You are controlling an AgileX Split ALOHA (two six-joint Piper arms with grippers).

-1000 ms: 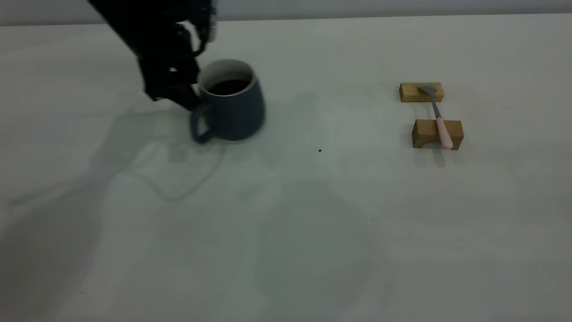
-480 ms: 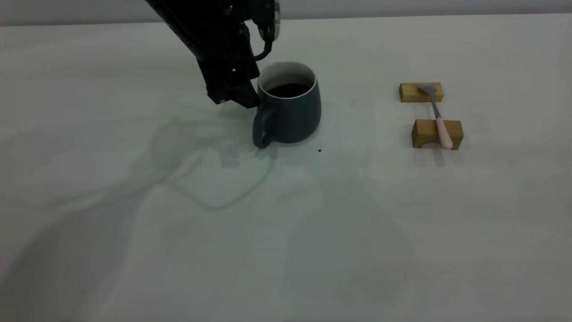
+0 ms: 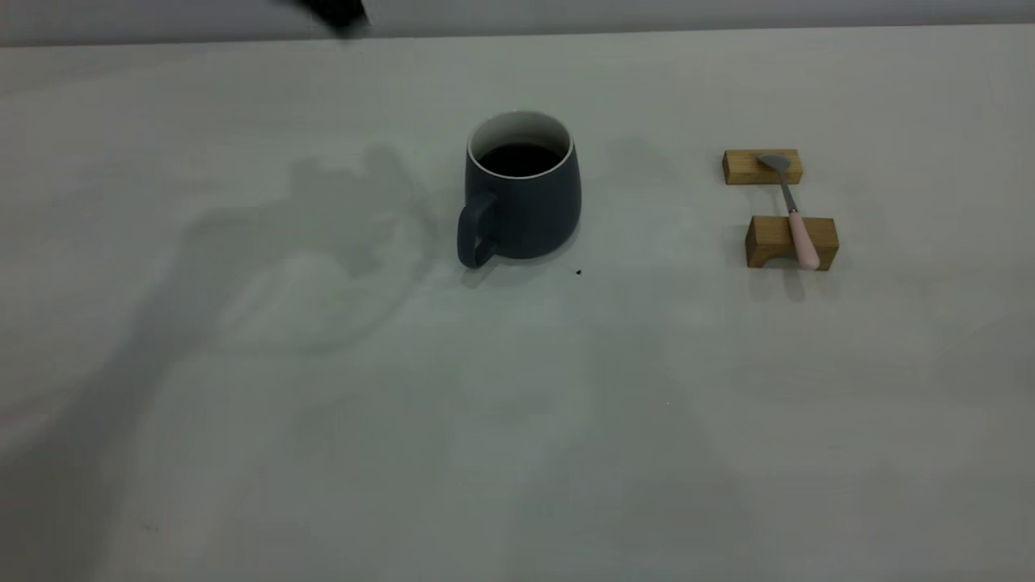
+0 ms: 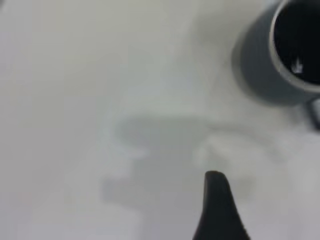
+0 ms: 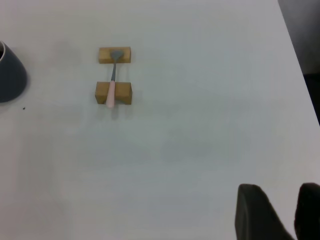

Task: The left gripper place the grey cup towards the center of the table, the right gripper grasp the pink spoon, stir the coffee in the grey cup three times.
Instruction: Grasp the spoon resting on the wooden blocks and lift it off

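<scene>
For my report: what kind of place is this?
Probably a robot test bench: a plain off-white table bearing only a dark grey-blue mug of coffee and a pink-handled spoon staged across two wooden blocks.

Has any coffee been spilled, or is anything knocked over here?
Nothing stands out. The grey cup stands upright with no spill around it, and the pink spoon lies neatly across two wooden blocks.

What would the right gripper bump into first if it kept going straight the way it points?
Probably just the bare table. The right gripper aims across open tabletop; the spoon on its blocks sits off to one side, though depth is hard to judge.
</scene>
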